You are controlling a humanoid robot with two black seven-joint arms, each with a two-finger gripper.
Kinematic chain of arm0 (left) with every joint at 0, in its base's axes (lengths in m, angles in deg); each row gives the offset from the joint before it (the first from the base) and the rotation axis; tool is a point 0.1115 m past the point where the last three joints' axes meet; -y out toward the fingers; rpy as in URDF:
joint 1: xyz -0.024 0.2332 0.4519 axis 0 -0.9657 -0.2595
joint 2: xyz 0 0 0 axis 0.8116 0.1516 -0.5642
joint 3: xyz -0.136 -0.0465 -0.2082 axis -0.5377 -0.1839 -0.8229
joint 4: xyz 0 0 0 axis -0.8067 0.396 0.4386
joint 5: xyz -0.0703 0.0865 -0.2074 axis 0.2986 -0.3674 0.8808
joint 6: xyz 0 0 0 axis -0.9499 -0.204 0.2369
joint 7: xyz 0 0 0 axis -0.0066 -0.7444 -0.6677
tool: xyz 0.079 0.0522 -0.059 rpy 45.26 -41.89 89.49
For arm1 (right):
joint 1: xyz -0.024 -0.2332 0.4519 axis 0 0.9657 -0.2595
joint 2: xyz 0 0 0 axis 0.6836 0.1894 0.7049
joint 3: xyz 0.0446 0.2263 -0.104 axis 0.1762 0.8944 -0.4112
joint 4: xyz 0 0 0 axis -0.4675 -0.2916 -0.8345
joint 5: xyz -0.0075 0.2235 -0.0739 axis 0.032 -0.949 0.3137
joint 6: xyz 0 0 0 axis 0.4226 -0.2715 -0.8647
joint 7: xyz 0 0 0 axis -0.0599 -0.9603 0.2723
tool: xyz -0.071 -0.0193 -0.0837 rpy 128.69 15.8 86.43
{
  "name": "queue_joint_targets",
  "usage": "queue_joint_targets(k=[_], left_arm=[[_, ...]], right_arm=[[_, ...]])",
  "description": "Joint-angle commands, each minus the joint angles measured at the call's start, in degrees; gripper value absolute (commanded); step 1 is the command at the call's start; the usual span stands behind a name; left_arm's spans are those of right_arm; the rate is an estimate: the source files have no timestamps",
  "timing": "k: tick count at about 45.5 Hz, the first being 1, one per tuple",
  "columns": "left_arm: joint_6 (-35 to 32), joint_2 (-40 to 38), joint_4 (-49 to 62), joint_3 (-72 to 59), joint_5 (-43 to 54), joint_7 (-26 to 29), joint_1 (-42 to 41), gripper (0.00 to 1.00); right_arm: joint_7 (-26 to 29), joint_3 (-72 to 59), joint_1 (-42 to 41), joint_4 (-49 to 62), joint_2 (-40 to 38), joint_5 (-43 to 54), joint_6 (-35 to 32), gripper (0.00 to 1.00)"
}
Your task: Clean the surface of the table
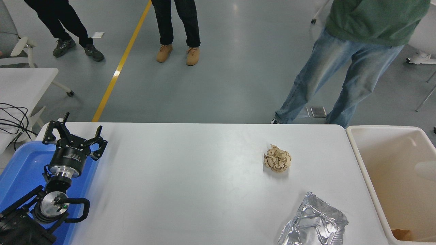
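The table surface (pixel 190 177) is a wide white tabletop filling the lower picture. On its right half lies a crumpled ball of brown paper (pixel 277 158). Nearer the front right edge lies a crumpled silver foil bag (pixel 313 223). My left gripper (pixel 73 131) rests at the table's far left corner, above a blue tray, open with nothing between its fingers. The right arm is out of view.
A blue tray (pixel 20 170) sits at the left edge under the left arm. A cream bin (pixel 395 180) stands against the table's right end, with a brown scrap at its bottom. Three people stand on the floor beyond the far edge; a smaller white table (pixel 24 85) with cables is at left.
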Motion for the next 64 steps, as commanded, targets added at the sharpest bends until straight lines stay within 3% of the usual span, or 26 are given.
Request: queue_joint_targets(k=[1, 23, 62, 63, 64], left_arm=[[0.00, -0.03, 0.00, 0.00, 0.00, 0.00, 0.00, 0.99], [0.00, 0.05, 0.00, 0.00, 0.00, 0.00, 0.00, 0.99], [0.00, -0.03, 0.00, 0.00, 0.00, 0.00, 0.00, 0.99], [0.00, -0.03, 0.00, 0.00, 0.00, 0.00, 0.00, 0.99], [0.00, 0.05, 0.00, 0.00, 0.00, 0.00, 0.00, 0.99]], right_arm=[[3.27, 0.10, 0.81, 3.02, 4.97, -1.49, 1.49, 0.00], [5.56, 0.46, 0.46, 3.29, 9.71, -1.49, 4.92, 0.00], [8.28, 0.46, -0.42, 3.46, 11.39, -1.49, 11.95, 0.00], [8.28, 0.37, -0.42, 3.46, 11.39, -1.49, 12.65, 0.13], [8.28, 0.54, -0.42, 3.81, 11.39, -1.49, 15.35, 0.71]])
